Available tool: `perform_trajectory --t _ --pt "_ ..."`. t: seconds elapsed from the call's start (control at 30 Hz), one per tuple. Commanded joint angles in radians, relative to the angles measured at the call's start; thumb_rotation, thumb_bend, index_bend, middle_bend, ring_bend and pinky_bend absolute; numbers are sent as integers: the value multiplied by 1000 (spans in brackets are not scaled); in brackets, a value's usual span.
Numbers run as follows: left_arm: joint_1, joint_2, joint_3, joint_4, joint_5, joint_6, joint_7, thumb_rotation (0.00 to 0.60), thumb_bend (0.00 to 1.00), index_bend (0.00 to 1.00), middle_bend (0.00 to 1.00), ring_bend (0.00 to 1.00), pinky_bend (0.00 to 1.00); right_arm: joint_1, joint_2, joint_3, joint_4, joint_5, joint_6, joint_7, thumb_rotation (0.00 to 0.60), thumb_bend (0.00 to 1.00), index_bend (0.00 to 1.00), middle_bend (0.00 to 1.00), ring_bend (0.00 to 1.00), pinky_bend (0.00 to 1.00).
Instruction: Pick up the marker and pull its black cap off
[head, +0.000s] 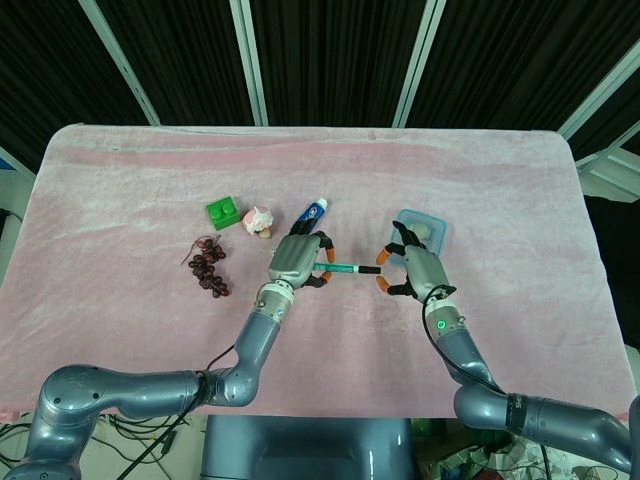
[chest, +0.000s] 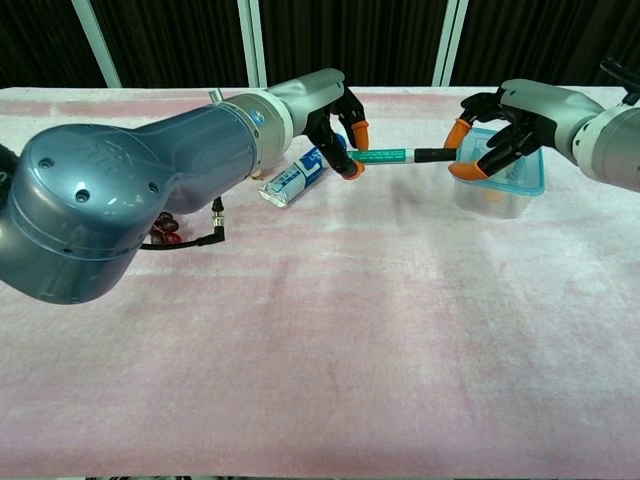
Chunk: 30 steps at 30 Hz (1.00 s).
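Observation:
The teal marker (head: 343, 268) (chest: 385, 156) is held level above the pink cloth, its black cap (head: 368, 270) (chest: 432, 154) pointing toward my right side. My left hand (head: 297, 258) (chest: 335, 120) grips the teal barrel. My right hand (head: 415, 268) (chest: 495, 130) is at the cap's end. Its orange fingertips (chest: 458, 135) stand above and below the cap's tip with a small gap, and no contact shows.
A blue-lidded clear container (head: 420, 228) (chest: 500, 170) sits just behind my right hand. A toothpaste tube (head: 315, 212) (chest: 297, 177) lies behind my left hand. Further left are a pink toy (head: 259, 220), a green block (head: 224, 212) and dark grapes (head: 208, 265).

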Motion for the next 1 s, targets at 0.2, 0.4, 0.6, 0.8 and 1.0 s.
perform_trajectory --t 0.2,0.4,0.6,0.8,1.0 --pt "0 -2 5 7 5 3 4 600 637 790 353 46 54 -2 5 3 -4 2 -5 0 600 262 511 1 39 150" --pt "1 -4 6 12 6 3 4 600 638 790 353 46 54 -2 7 3 -7 9 -10 -4 600 262 511 2 39 150" --pt "1 -6 5 12 9 2 3 600 638 790 354 46 53 -1 4 5 -8 15 -13 -7 600 263 511 2 39 150" --pt "2 -7 9 14 11 2 7 600 637 791 354 46 53 0 -1 7 -5 20 -10 -8 600 263 525 2 39 151" --pt "2 -8 11 15 10 1 12 600 637 790 354 46 53 1 -4 10 -3 23 -11 -9 600 264 529 2 39 151"
